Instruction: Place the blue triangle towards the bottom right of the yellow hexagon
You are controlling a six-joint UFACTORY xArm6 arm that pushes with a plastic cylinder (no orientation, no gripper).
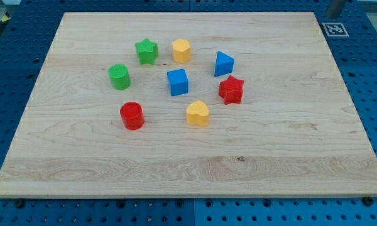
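The blue triangle (224, 63) lies on the wooden board (289, 138), to the right of the yellow hexagon (181, 50) and slightly lower in the view. A small gap separates them. A grey rod end, my tip (333, 14), shows at the view's top right edge, beyond the board's corner and far from every block. It touches nothing.
A green star (147, 51) sits left of the hexagon. A blue cube (177, 82) is below the hexagon and a red star (231, 90) below the triangle. A yellow heart (198, 113), a red cylinder (132, 115) and a green cylinder (119, 76) lie nearby. A black-and-white marker (335, 29) is off the board's top right corner.
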